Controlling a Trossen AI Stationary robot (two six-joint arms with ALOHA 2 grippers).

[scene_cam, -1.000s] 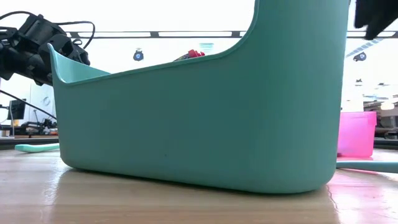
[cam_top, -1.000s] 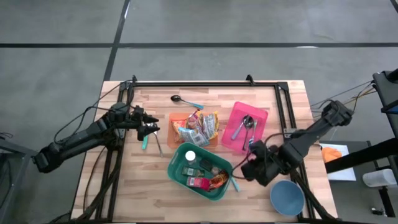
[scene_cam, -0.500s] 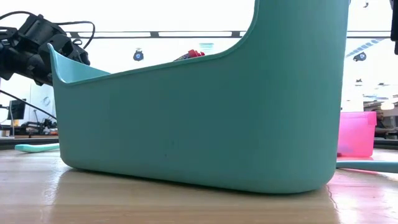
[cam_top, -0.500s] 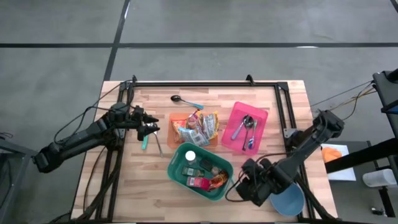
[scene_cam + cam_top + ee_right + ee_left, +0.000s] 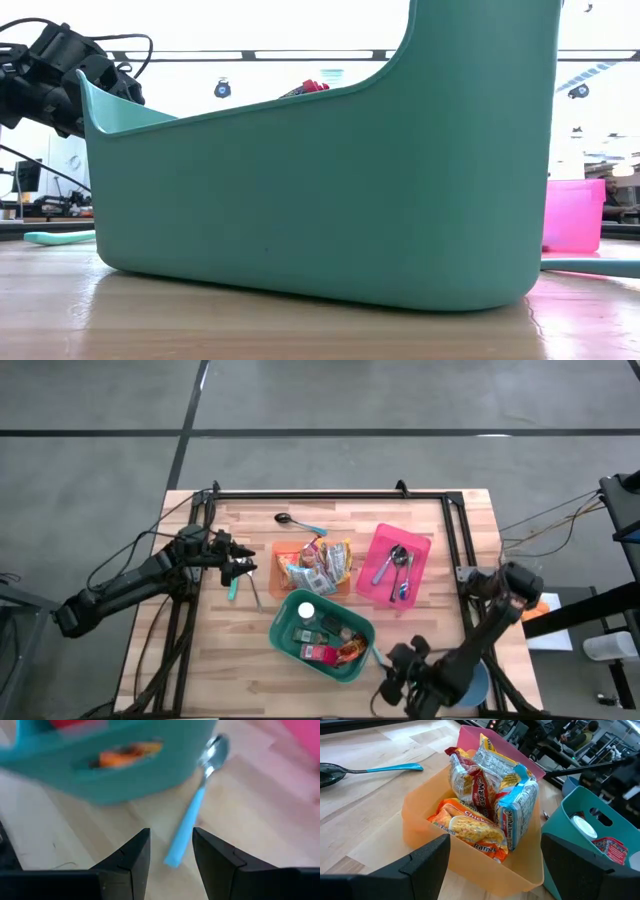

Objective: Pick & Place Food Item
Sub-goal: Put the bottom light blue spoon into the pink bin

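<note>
Ramen packets [image 5: 485, 795] stand in an orange bin [image 5: 290, 582] at the table's middle. A teal bin [image 5: 322, 635] in front of it holds a red packet [image 5: 318, 652], an orange packet [image 5: 350, 650] and a white lid. My left gripper [image 5: 245, 567] waits open to the left of the orange bin; in the left wrist view [image 5: 505, 870] its fingers frame that bin. My right gripper [image 5: 392, 678] hangs open near the front edge, right of the teal bin. In its wrist view [image 5: 171, 852] the fingers hover over the handle end of a blue-handled spoon [image 5: 192, 820].
A pink bin [image 5: 415, 550] with spoons sits right of the orange bin. A blue bowl [image 5: 470, 685] lies under my right arm. A black-headed spoon [image 5: 295, 520] lies at the back, a teal spoon [image 5: 233, 590] by my left gripper. The teal bin [image 5: 320, 180] fills the low view.
My right gripper has swung from beside the pink bin toward the table's near edge and somewhat left, sinking and rolling as it went. It has left the low view's upper right corner. Its finger gap looks unchanged.
</note>
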